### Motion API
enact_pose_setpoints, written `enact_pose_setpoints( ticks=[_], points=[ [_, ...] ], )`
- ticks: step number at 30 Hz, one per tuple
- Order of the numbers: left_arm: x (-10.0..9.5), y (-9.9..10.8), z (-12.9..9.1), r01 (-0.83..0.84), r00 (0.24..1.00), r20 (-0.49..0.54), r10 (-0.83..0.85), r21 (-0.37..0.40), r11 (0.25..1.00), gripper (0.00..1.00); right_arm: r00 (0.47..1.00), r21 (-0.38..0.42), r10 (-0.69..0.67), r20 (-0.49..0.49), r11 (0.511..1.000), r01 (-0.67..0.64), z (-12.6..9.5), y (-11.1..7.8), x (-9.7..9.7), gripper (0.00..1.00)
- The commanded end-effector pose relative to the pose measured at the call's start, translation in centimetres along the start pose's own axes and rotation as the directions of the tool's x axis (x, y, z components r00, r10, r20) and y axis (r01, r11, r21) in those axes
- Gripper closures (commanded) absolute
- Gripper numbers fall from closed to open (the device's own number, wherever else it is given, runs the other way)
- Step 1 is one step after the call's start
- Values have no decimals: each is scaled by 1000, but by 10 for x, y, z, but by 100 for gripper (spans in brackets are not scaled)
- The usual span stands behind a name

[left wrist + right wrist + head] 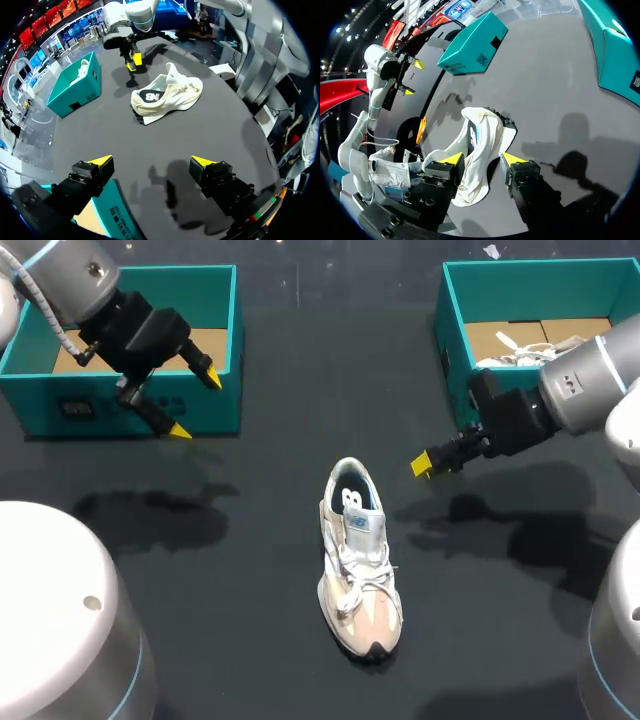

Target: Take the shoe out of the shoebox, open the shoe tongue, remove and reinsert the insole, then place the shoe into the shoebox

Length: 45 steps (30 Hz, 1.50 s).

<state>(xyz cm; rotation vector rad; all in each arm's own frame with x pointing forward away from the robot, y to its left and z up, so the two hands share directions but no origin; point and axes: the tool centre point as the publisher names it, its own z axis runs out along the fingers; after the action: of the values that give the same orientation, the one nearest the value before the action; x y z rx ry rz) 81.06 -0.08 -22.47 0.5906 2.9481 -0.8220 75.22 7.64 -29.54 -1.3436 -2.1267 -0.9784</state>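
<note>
White-and-cream laced sneaker sits upright on the dark tabletop, near the right-hand teal cardboard shoebox. I read tongue-opening as next: needs a pinch on the tongue. Long axis: heel nearer that box, toe away. Right gripper just off the box, left gripper well off; both jaws apart.

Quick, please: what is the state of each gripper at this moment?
Left gripper: open, holding nothing.
Right gripper: open, holding nothing; the shoe lies apart from it.
</note>
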Motion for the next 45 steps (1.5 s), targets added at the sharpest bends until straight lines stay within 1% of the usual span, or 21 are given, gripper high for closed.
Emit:
enact_pose_setpoints(
  ticks=[1, 6, 11, 12, 13, 15, 17, 19, 22, 43, 45],
  points=[
    [6, 8, -20, 2, 1000, 13, -2, -15, 1000, 0, 998, 59, 16, 56, 998, -19, -25, 3, 3, 55],
    [7, 17, -37, 12, 999, 32, -11, -43, 999, 0, 994, 82, 30, 101, 996, -39, -37, 9, 3, 55],
    [10, 22, -49, 19, 999, 41, -16, -55, 998, 0, 984, 132, 66, 167, 987, -88, -41, 14, 7, 58],
    [12, 23, -51, 20, 999, 41, -17, -55, 998, 0, 979, 147, 76, 191, 984, -105, -41, 14, 9, 62],
    [13, 24, -53, 20, 999, 41, -17, -55, 998, 0, 975, 159, 82, 207, 980, -116, -43, 15, 11, 71],
    [17, 26, -58, 14, 999, 30, -12, -58, 998, 0, 962, 182, 93, 258, 973, -143, -46, 16, 18, 100],
    [19, 31, -66, 7, 999, 34, -5, -71, 997, 0, 943, 196, 96, 319, 967, -165, -50, 17, 25, 100],
    [21, 37, -80, 19, 1000, 13, -17, -84, 996, 0, 921, 209, 102, 377, 959, -192, -49, 18, 33, 100],
    [21, 37, -80, 19, 1000, 13, -17, -84, 996, 0, 871, 225, 88, 483, 949, -220, -43, 17, 49, 100],
    [21, 37, -80, 19, 1000, 13, -17, -84, 996, 0, 871, 225, 88, 483, 949, -220, -43, 17, 49, 100],
    [21, 37, -80, 19, 1000, 13, -17, -84, 996, 0, 866, 186, 95, 492, 960, -211, -36, 15, 55, 100]
  ],
)
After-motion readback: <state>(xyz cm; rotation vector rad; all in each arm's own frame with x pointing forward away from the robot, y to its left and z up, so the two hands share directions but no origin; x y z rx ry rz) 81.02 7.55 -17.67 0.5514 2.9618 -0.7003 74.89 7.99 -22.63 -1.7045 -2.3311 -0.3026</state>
